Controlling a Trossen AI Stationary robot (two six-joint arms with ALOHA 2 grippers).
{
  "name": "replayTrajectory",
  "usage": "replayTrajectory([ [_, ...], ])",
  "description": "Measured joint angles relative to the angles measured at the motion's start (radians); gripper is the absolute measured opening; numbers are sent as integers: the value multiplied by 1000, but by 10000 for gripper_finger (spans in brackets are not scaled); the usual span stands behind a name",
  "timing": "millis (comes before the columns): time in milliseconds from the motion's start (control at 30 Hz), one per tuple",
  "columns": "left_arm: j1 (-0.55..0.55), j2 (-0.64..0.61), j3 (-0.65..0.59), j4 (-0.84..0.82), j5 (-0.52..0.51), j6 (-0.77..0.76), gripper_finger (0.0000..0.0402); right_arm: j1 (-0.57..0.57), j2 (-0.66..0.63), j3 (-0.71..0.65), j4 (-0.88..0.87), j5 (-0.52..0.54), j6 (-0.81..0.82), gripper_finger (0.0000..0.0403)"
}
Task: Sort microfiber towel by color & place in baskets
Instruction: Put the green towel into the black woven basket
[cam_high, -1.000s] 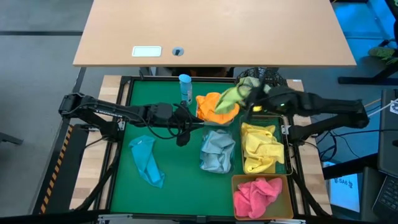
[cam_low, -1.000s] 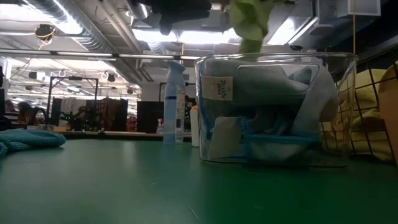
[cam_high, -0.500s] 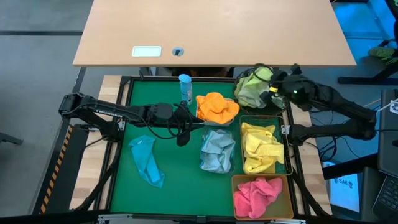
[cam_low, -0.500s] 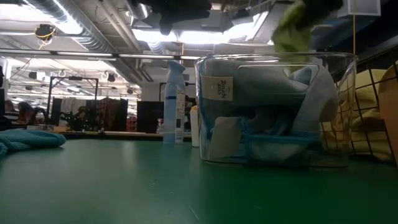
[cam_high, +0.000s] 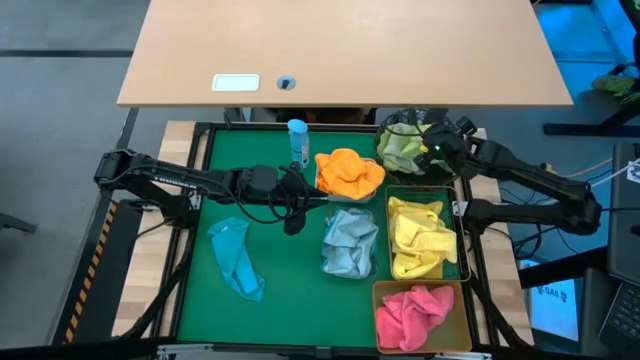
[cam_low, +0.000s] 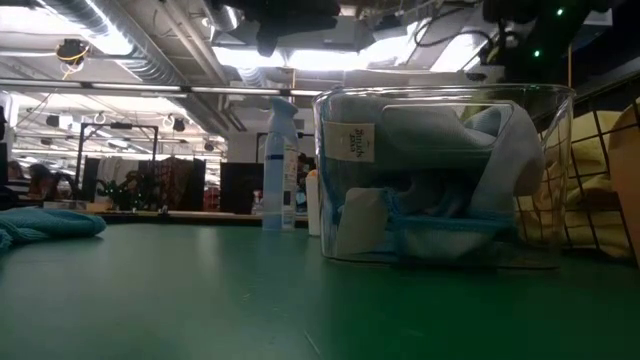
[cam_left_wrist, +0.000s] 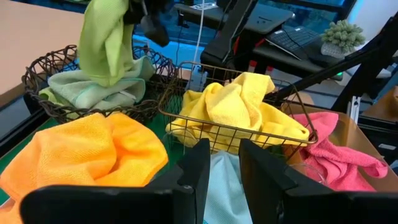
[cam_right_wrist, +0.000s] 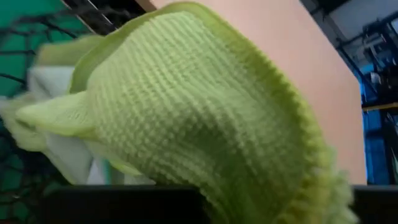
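Observation:
My right gripper (cam_high: 434, 148) is over the black round wire basket (cam_high: 388, 160) at the table's far right, shut on a light green towel (cam_left_wrist: 107, 40) that fills its own wrist view (cam_right_wrist: 186, 112). More pale green cloth lies in that basket (cam_left_wrist: 87, 90). My left gripper (cam_high: 305, 198) hovers open mid-table, level, pointing at the baskets, with nothing between its fingers (cam_left_wrist: 224, 180). A teal towel (cam_high: 237, 258) lies flat on the green mat. An orange towel (cam_high: 348, 172), a grey-blue one (cam_high: 350, 243), yellow ones (cam_high: 420, 237) and pink ones (cam_high: 412, 312) fill their baskets. My right gripper holds the light green towel by its upper end (cam_left_wrist: 121, 11), coming from above and slanting down. The cloth itself hides the fingers in the right wrist view. The towel hangs as a slack column below the gripper, its lower end (cam_left_wrist: 102, 78) down in the black basket on the cloth there.
A blue-capped spray bottle (cam_high: 298, 142) stands at the far edge of the mat, left of the orange towel. The baskets crowd the mat's right side. A wooden desk (cam_high: 340, 50) lies beyond the far edge. Bare green mat (cam_high: 280, 300) spreads at the near left.
My right gripper has swung from above the orange towel toward the table's far right corner, sunk and tipped downward. The light green towel went with it, hanging, and has come down into the black basket.

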Motion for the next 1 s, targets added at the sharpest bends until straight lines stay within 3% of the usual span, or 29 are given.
replayTrajectory([
  [167, 0, 0, 0, -1, 1, 0, 82, -57, 34, -4, 13, -14, 0, 82],
  [367, 0, -36, -1, -105, 69, -1, 82, -110, 58, -4, 32, -55, 5, 186],
  [567, -2, -141, -1, -443, 212, -138, 82, -112, 58, 14, -45, -83, 31, 262],
  [733, -49, -183, 0, -794, 337, -372, 82, -112, 57, 93, -188, -214, 58, 280],
  [833, -113, -177, -1, -996, 310, -473, 82, -112, 57, 154, -275, -311, 59, 279],
  [1000, -229, -149, -1, -1197, 145, -652, 82, -111, 57, 255, -393, -423, 61, 278],
])
